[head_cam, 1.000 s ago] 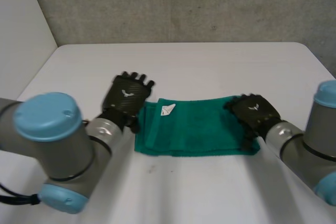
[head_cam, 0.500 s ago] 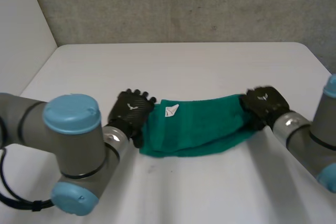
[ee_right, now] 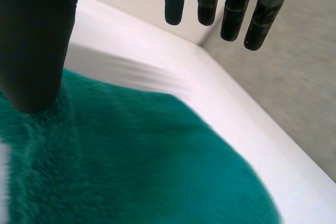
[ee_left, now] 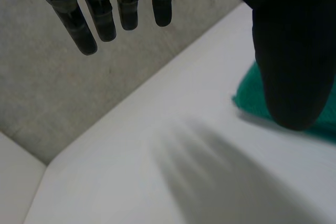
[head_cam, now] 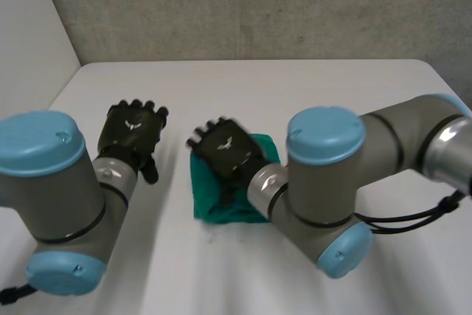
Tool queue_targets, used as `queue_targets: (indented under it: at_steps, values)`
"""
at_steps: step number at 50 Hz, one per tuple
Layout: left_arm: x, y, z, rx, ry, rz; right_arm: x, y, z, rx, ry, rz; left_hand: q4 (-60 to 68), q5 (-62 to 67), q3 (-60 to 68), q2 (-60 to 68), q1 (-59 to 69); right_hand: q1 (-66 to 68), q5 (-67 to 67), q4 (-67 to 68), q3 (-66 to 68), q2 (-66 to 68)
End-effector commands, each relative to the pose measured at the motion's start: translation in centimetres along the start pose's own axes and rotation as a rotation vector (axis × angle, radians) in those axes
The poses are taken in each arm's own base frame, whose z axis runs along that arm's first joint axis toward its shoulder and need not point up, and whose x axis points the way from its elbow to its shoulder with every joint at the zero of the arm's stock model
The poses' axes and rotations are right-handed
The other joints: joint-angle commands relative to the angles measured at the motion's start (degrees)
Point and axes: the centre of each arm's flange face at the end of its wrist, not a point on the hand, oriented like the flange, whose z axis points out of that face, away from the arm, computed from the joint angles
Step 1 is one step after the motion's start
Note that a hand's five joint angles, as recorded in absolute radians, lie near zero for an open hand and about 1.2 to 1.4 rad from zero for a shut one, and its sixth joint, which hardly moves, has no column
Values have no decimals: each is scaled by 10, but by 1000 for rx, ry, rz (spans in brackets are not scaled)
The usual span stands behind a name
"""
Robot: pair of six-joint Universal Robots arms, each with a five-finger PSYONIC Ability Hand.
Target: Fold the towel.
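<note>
The green towel (head_cam: 206,204) lies on the white table (head_cam: 295,94) as a small, roughly square folded bundle near the middle. My right hand (head_cam: 225,151) hovers over its top with straight fingers, nothing pinched. From the right wrist view its thumb (ee_right: 34,51) and fingers (ee_right: 210,1) stand apart above the towel (ee_right: 131,161). My left hand (head_cam: 131,132) is off the towel, to its left, above bare table. In the left wrist view the fingers (ee_left: 97,17) are straight and spread, and a towel corner (ee_left: 251,100) shows beside the thumb (ee_left: 294,51).
A grey wall runs behind the table's far edge, and a white panel stands at the far left. My right arm (head_cam: 332,175) reaches across the front of the table, its elbow close to the towel's right side.
My right hand has swept left from the towel's right end, and the long strip is now a short folded square. My left hand has moved left off the towel.
</note>
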Motion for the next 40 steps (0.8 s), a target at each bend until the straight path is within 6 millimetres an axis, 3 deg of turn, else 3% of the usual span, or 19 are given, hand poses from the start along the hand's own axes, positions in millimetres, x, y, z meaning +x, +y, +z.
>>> queue_targets:
  at_steps: [1, 4, 10, 12, 13, 14, 17, 24, 29, 30, 32, 34, 35, 36, 38, 39, 40]
  values:
    - [26, -25, 15, 100, 128, -131, 67, 2, -18, -17, 209, 271, 28, 23, 24, 26, 22, -17, -36, -33, -22, -28]
    - [47, -28, 18, 113, 216, -204, 74, 10, -19, -35, 207, 318, 30, 25, 26, 27, 24, -17, -36, -33, -22, -28]
    - [66, -2, 27, -9, 267, -249, 72, 25, -15, -113, 165, 348, 31, 26, 27, 29, 26, -17, -36, -33, -22, -28]
    - [71, 15, 26, -93, 277, -233, 70, 49, -6, -200, 153, 375, 30, 25, 26, 27, 24, -17, -36, -33, -22, -28]
    - [71, 15, 26, -94, 277, -233, 67, 59, -3, -239, 146, 381, 30, 25, 26, 27, 24, -17, -36, -33, -22, -28]
    - [71, 34, 25, -190, 262, -215, 65, 66, -1, -278, 135, 389, 23, 18, 19, 21, 17, -17, -36, -33, -22, -28]
    - [66, 50, 25, -263, 219, -194, 63, 73, 0, -316, 125, 392, 13, 8, 9, 11, 7, -17, -36, -33, -22, -28]
    - [55, 58, 23, -318, 185, -178, 64, 72, -1, -332, 129, 357, 4, -1, 1, 2, -1, -17, -36, -33, -22, -28]
    - [51, 40, 17, -271, 192, -159, 70, 61, -4, -309, 161, 343, -6, -11, -10, -8, -11, -17, -36, -33, -22, -28]
    - [51, 40, 17, -271, 192, -159, 77, 48, -9, -278, 186, 333, -6, -11, -10, -8, -11, -17, -36, -33, -22, -28]
    - [43, 7, 12, -172, 183, -165, 95, 21, -18, -199, 256, 313, -7, -12, -11, -10, -13, -17, -36, -33, -22, -28]
    - [38, -13, 8, -115, 176, -178, 106, 5, -25, -148, 301, 306, -11, -16, -15, -13, -16, -17, -36, -33, -22, -28]
    - [38, -13, 8, -114, 176, -178, 111, -3, -29, -123, 328, 299, -11, -16, -15, -13, -17, -17, -36, -33, -22, -28]
    - [25, -40, 4, -35, 151, -200, 121, -20, -38, -69, 381, 286, -14, -19, -18, -16, -20, -17, -36, -33, -22, -28]
    - [15, -57, 0, 18, 132, -214, 129, -29, -45, -37, 422, 279, -14, -19, -18, -16, -20, -17, -36, -33, -22, -28]
    - [15, -57, 0, 18, 132, -214, 149, -48, -61, 25, 524, 261, -14, -19, -18, -16, -20, -17, -36, -33, -22, -28]
    - [-2, -81, -6, 91, 97, -234, 156, -53, -67, 44, 560, 256, -14, -19, -18, -16, -20, -17, -36, -33, -22, -28]
